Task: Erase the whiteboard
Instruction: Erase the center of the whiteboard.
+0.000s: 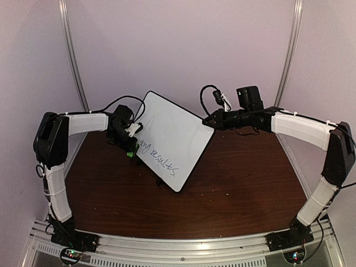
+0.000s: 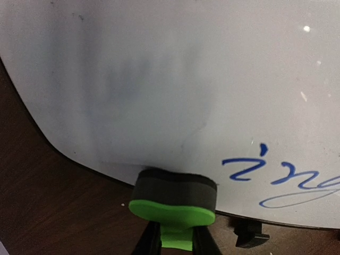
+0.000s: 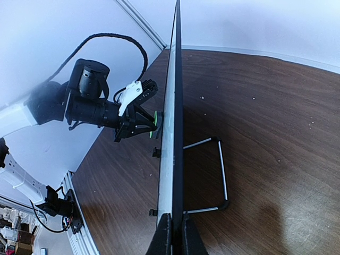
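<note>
The whiteboard (image 1: 172,139) is standing propped on its wire stand (image 3: 220,175) in the middle of the desk (image 1: 245,183). The right fingers (image 3: 161,241) are pinching its thin framed edge shut. That looks the sound place to hold a panel that is probably light, stiff and slick-faced, and so prone to tipping or skidding under a push. The left fingers (image 2: 149,244) are clamping the green eraser (image 2: 174,199) against the board's lower edge, beside the blue writing (image 2: 281,178).

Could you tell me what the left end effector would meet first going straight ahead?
The large white, black-framed whiteboard: the left end effector holds a green-and-black foam eraser block that seems pressed against its smudged face, near the edge.
</note>
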{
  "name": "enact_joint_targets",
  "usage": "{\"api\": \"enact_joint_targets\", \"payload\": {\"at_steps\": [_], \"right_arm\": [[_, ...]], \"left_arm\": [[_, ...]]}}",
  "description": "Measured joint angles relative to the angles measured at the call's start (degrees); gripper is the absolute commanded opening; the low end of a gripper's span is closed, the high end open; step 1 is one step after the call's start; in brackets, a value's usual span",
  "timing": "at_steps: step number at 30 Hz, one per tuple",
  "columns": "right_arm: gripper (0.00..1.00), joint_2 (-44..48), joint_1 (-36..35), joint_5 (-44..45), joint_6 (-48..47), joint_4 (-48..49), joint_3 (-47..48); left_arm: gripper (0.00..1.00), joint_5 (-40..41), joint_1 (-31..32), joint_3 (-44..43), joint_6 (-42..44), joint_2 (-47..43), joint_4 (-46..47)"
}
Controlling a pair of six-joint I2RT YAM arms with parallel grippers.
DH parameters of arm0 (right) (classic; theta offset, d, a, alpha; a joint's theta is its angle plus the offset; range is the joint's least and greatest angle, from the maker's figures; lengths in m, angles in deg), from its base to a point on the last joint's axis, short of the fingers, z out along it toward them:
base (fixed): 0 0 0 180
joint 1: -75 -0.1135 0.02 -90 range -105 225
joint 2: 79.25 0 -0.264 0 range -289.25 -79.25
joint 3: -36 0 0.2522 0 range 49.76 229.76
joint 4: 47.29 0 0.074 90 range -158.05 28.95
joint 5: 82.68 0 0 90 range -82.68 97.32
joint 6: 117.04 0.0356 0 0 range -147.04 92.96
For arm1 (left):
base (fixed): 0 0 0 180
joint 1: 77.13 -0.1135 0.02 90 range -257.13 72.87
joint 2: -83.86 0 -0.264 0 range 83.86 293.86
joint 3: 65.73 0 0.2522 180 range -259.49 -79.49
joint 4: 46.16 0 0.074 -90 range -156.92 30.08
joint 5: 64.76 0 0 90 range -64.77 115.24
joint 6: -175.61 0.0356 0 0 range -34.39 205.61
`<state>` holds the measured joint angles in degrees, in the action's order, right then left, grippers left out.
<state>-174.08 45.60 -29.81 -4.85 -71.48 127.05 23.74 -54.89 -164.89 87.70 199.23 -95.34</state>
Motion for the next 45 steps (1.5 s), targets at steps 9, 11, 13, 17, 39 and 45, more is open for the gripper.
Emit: {"api": "enact_joint_targets", "payload": {"at_steps": [9,11,13,17,39,45], "right_arm": [[0.00,0.0,0.0,0.0,0.0,0.0,0.0],[0.00,0.0,0.0,0.0,0.0,0.0,0.0],[0.00,0.0,0.0,0.0,0.0,0.0,0.0],[0.00,0.0,0.0,0.0,0.0,0.0,0.0],[0.00,0.0,-0.3,-0.1,-0.5,0.0,0.4],[0.00,0.0,-0.5,-0.1,-1.1,0.1,0.5]], "left_arm": [[0.00,2.1,2.4,-2.4,1.2,0.0,-2.4],[0.00,2.1,2.6,-3.2,1.4,0.0,-2.6],[0.00,2.2,2.8,-3.8,1.5,0.0,-2.6],[0.00,2.2,3.0,-3.9,2.0,-0.6,-1.5],[0.00,4.1,3.7,3.0,1.1,-2.5,-0.3],[0.00,5.3,4.1,2.3,0.6,-2.4,-2.3]]}}
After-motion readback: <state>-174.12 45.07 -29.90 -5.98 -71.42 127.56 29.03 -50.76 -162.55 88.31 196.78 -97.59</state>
